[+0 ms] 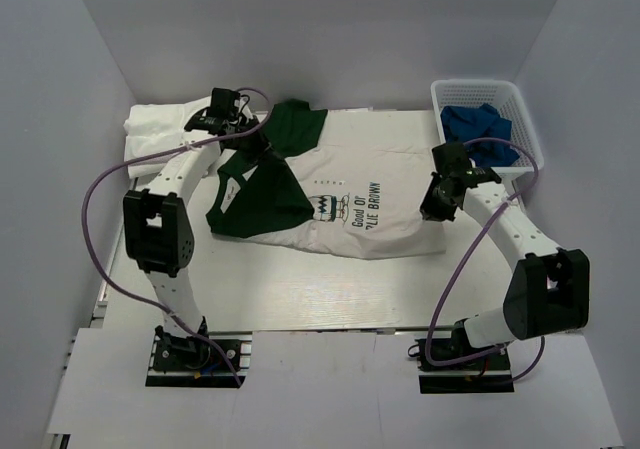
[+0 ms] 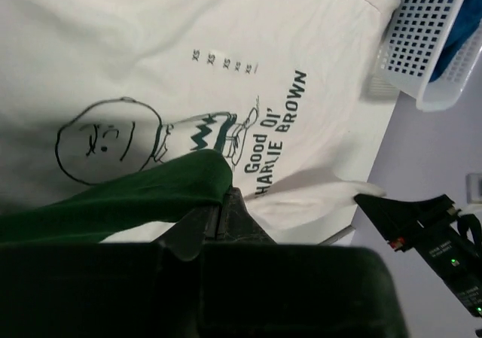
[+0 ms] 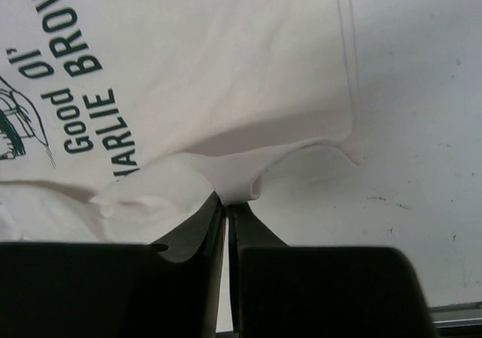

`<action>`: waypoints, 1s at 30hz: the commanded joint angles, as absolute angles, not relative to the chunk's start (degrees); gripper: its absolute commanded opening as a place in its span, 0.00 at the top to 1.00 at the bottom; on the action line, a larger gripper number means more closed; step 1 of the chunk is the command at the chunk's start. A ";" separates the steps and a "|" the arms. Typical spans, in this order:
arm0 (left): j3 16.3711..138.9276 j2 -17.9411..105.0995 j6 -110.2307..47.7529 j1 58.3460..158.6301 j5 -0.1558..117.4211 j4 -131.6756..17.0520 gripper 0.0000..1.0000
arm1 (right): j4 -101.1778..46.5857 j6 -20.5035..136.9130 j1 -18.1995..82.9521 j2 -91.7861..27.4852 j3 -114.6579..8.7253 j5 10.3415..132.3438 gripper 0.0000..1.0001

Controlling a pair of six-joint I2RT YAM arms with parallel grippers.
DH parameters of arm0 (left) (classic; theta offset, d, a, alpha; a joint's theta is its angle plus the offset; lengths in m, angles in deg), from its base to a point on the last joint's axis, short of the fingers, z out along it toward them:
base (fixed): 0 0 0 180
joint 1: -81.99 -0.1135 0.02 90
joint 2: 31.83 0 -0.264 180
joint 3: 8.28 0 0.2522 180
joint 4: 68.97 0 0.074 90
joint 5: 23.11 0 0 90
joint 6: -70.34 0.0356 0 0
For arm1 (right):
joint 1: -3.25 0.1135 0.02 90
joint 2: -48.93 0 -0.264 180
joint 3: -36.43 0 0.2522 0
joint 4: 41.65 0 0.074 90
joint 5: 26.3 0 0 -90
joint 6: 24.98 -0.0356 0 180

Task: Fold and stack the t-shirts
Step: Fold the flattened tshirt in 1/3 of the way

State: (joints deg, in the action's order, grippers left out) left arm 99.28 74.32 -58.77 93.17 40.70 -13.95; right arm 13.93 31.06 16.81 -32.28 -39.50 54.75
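Note:
The white t-shirt [image 1: 350, 204] with dark green sleeves and the Charlie Brown print lies spread across the middle of the table. My left gripper [image 1: 258, 144] is shut on a dark green sleeve [image 2: 128, 202]. It holds the sleeve lifted over the shirt's left part, above the cartoon face [image 2: 105, 138]. My right gripper [image 1: 433, 207] is shut on the shirt's white hem [image 3: 233, 180] at its right edge and raises it slightly off the table. Plain white folded shirts [image 1: 160, 134] lie at the far left corner, behind the left arm.
A white plastic basket [image 1: 520, 119] holding blue cloth [image 1: 475, 124] stands at the far right; it also shows in the left wrist view [image 2: 422, 44]. Grey walls close in the table on three sides. Bare tabletop [image 1: 320, 289] lies between the shirt and the arm bases.

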 commanded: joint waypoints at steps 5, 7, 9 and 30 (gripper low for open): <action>112.26 82.24 -54.82 92.10 42.72 -12.32 1.00 | 13.77 31.01 14.50 -37.90 -46.76 50.08 0.92; 113.41 82.78 -54.82 91.48 43.25 -12.32 1.00 | 13.68 30.66 14.24 -39.13 -47.55 50.17 0.92; 113.94 83.40 -54.82 90.96 43.25 -13.11 1.00 | 13.68 30.65 13.62 -39.75 -48.52 50.17 0.92; 122.63 96.13 -55.43 88.15 40.09 -25.58 0.99 | 9.90 27.49 9.31 -46.69 -49.83 48.49 0.65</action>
